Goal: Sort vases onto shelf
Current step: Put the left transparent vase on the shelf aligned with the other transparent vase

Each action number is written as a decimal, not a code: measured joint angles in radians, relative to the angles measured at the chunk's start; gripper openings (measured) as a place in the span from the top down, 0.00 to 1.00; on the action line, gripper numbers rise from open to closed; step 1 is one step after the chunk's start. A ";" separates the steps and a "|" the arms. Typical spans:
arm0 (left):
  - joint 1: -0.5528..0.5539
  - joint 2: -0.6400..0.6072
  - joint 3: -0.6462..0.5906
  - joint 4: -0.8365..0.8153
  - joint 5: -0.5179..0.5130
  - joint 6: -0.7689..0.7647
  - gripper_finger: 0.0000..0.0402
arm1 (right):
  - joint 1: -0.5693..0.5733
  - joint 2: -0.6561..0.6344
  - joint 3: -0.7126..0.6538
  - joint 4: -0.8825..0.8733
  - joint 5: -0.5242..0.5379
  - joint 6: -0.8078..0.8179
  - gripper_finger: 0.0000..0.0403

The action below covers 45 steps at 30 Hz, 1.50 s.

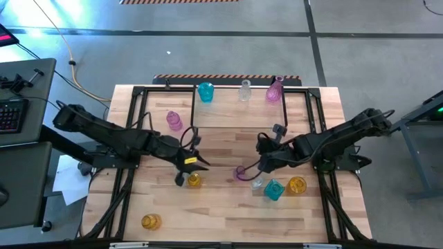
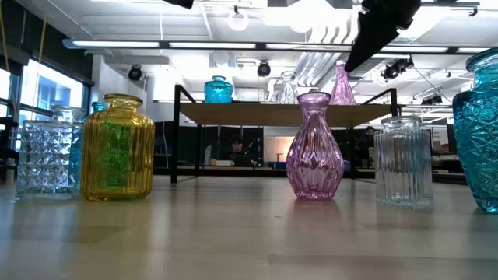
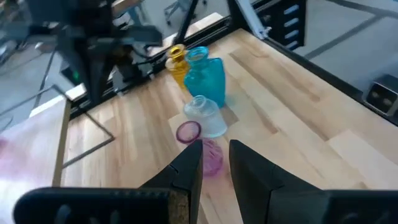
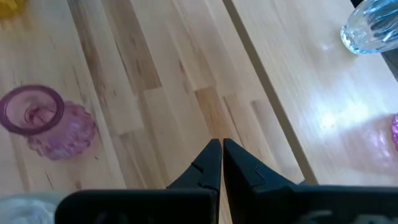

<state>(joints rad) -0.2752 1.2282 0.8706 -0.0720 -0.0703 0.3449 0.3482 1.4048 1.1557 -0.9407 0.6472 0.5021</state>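
My left gripper hangs open over the table's middle, its fingers pointing toward a pink vase just beyond them, nothing between them. A clear vase, a teal vase and a yellow vase stand to the right of the pink one. My right gripper is shut and hangs over bare wood beside the same pink vase, touching nothing. On the shelf stand a teal vase, a clear one and a pink one.
A yellow vase stands just below my left gripper, another near the front left corner. A pink vase stands by the shelf's left end. Black frame rails run along the table's sides. Bare wood lies along the front edge.
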 joint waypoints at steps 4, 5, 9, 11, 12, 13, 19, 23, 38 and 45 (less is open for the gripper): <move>-0.001 0.017 0.005 -0.019 -0.093 -0.061 0.82 | 0.023 0.000 0.000 -0.024 0.003 0.043 1.00; -0.001 0.019 0.005 -0.037 -0.119 -0.084 0.82 | 0.030 0.000 0.000 -0.028 0.006 0.055 1.00; -0.002 0.018 0.005 -0.125 -0.206 -0.189 0.82 | 0.063 0.000 0.000 -0.055 0.028 0.113 1.00; -0.001 0.016 0.005 -0.177 -0.214 -0.247 0.81 | 0.080 0.000 0.000 -0.067 0.043 0.141 1.00; -0.001 0.016 0.005 -0.191 -0.214 -0.262 0.80 | 0.087 0.000 0.000 -0.072 0.049 0.152 1.00; -0.002 0.015 0.005 -0.203 -0.212 -0.271 0.78 | 0.094 0.000 0.000 -0.072 0.053 0.160 1.00; -0.044 0.015 0.005 -0.336 -0.154 -0.449 0.57 | 0.121 0.000 0.000 -0.076 0.060 0.198 1.00; -0.091 0.015 0.005 -0.486 -0.012 -0.537 0.42 | 0.131 0.000 0.000 -0.100 0.069 0.205 1.00; -0.224 0.017 0.040 -0.668 0.005 -0.793 0.37 | 0.136 0.000 0.000 -0.124 0.116 0.242 1.00; -0.223 0.045 0.040 -0.667 -0.011 -0.833 0.37 | 0.147 0.000 0.000 -0.137 0.128 0.255 1.00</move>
<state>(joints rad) -0.4984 1.2727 0.9108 -0.7391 -0.0811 -0.4879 0.4954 1.4052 1.1553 -1.0776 0.7749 0.7569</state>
